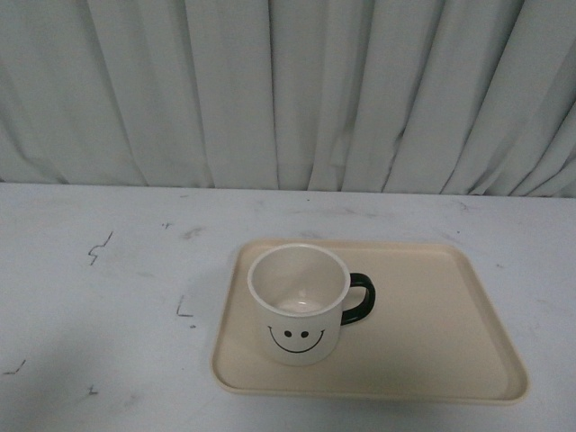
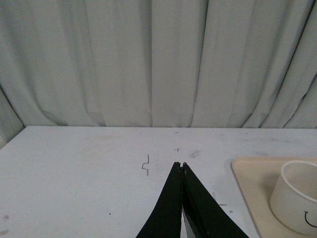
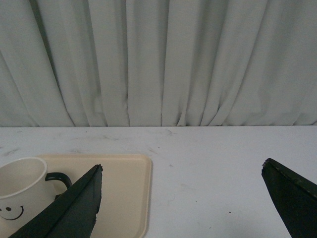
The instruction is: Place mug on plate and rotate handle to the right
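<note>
Step in hand: judged from the layout, the placing and turning look done; what is left is to reach the right arm in over the plate toward the mug.
Mug: the smiley-face mug (image 1: pixel 299 306) stands upright on the beige tray-like plate (image 1: pixel 432 324), in its left part, face toward the robot.
Handle: the black loop handle (image 1: pixel 360 298) points to the robot's right, over bare plate.
Left pincer: the left pincer (image 2: pixel 180 164) is clenched, tips meeting, grasping nothing; the mug lies ahead of it and toward the right arm's side, well apart.
Right pincer: the right pincer (image 3: pixel 182 167) is released, fingers spread wide, empty; the mug lies ahead and toward the left arm's side, beyond one finger.
Doing it well: any retreat should go up and back, away from the mug, so no finger brushes the rim or handle and spoils the heading. A further twist seems unneeded.
Surroundings: the white desk (image 1: pixel 90 297) carries scuffs and a small dark squiggle (image 2: pixel 145 166) just ahead of the left pincer's tips; a pale pleated curtain (image 1: pixel 270 90) hangs behind.
Obstacles: nothing stands between either pincer and the mug; only the plate's low rim rises there.
</note>
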Controlling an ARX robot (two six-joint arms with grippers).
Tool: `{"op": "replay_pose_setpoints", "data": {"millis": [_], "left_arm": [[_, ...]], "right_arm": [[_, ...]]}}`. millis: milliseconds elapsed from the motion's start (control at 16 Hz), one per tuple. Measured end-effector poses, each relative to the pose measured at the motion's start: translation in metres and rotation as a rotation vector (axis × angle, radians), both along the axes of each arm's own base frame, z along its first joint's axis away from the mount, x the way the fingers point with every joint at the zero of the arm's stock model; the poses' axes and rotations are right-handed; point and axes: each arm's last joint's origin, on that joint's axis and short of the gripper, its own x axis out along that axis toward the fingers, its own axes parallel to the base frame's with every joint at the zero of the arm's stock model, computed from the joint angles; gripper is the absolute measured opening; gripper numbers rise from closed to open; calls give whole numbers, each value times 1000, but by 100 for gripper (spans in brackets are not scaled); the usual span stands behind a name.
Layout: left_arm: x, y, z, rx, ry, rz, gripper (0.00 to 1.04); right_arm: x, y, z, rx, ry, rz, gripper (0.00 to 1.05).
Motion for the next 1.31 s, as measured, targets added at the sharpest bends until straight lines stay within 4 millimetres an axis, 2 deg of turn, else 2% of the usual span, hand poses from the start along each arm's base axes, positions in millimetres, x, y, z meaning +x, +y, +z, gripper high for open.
{"op": "replay_pose_setpoints", "data": {"millis": [62,125,188,375,625,750,875,938,1000,1062,1125,1188,1312], "left_arm": [[-5,0,-5,0,42,-5,2],[-8,0,-3,-1,14,-1,2],[-9,0,1,0,-24,-2,2],[-9,0,-2,-2,3,-1,2],[-9,0,-2,-2,-1,-1,48],[-9,0,-2,-2,-1,-1,74],[-9,0,-2,-2,-1,0,99],[-9,0,-2,-2,-2,-1,98],[-9,0,-2,-2,-1,-1,98],[-9,0,-2,-2,-1,-1,98],[-9,0,-2,-2,-1,-1,98],[-9,0,-2,-2,-1,-1,98],[-9,0,-2,-2,-1,-1,98]], "right_arm": [[0,0,0,0,0,0,98],[0,0,0,0,0,0,98],[0,0,0,0,1,0,98],[0,0,0,0,-1,0,98],[0,0,0,0,0,0,98],[11,0,11,-1,-26,-1,98],[44,0,34,-36,0,46,98],[65,3,48,-87,47,78,98],[118,16,53,-234,301,226,98],[190,44,61,-319,498,340,98],[219,64,60,-333,598,384,98],[237,82,49,-356,698,414,98],[254,106,31,-393,865,440,98]]}}
